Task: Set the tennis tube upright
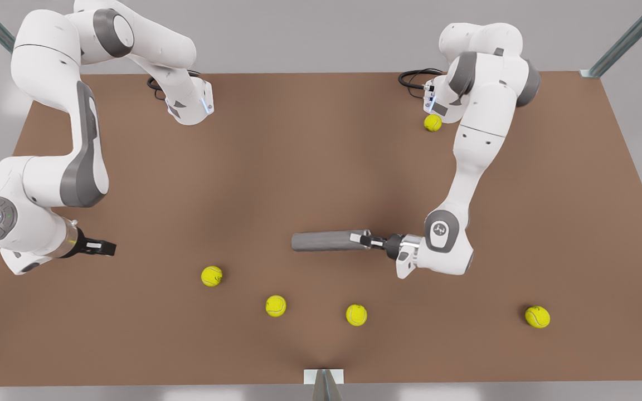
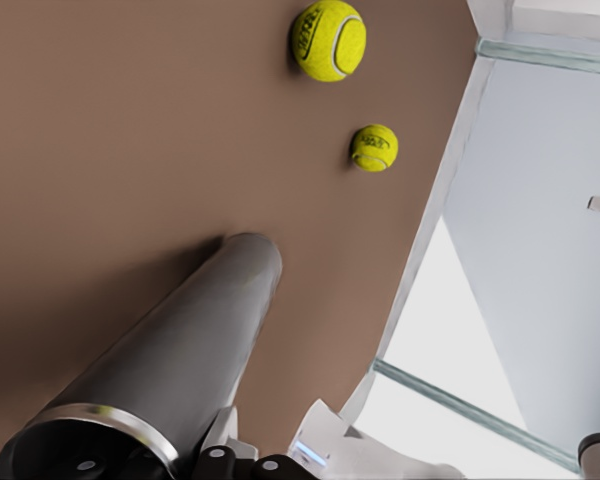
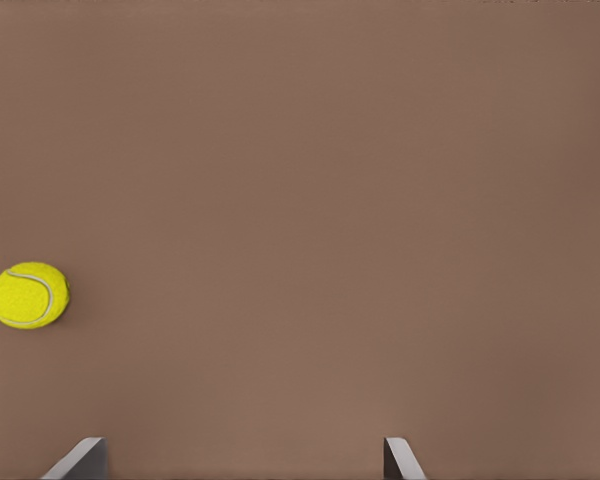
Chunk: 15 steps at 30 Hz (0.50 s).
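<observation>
Tennis tube (image 1: 326, 241) lying flat, left claw (image 1: 366, 240) clamped on its rim (fingertips hidden) — right claw (image 1: 110, 247) apart.

Bare brown tabletop (image 1: 310, 156) lies open behind the grey tennis tube (image 1: 326, 241); four yellow tennis balls (image 1: 276, 306) dot its front.

Brown table (image 1: 298, 156) (grey surround)

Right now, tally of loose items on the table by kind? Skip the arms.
Tennis balls: 5, at and
Tennis tube: 1, lying flat, left gripper at its rim end
Total: 6
</observation>
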Motion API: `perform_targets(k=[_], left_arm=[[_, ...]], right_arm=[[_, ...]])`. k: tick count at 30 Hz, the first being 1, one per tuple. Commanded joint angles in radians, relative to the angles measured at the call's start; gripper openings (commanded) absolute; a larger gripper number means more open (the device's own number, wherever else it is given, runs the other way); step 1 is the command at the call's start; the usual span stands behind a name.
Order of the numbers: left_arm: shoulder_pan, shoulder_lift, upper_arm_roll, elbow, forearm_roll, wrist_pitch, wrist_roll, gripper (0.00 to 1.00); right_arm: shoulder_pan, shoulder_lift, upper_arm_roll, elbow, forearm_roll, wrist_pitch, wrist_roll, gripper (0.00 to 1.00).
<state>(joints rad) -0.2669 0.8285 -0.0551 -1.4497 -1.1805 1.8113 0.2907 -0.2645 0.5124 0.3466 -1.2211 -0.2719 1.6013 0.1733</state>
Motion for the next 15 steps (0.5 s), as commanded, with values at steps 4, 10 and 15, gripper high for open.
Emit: perform_targets(k=[4, 10, 15], left_arm=[[0.008, -0.017, 0.004, 0.000, 0.059, -0.001, -0.001, 0.21], [0.012, -0.078, 0.038, -0.009, 0.130, -0.009, -0.044, 0.21], [0.012, -0.158, 0.093, -0.024, 0.246, -0.064, -0.079, 0.21]], right_arm=[[0.002, 0.000, 0.000, 0.000, 0.000, 0.003, 0.002, 1.00], [-0.022, -0.002, -0.001, 0.005, -0.012, 0.000, 0.002, 1.00], [-0.022, -0.002, -0.001, 0.005, -0.013, 0.000, 0.002, 1.00]])
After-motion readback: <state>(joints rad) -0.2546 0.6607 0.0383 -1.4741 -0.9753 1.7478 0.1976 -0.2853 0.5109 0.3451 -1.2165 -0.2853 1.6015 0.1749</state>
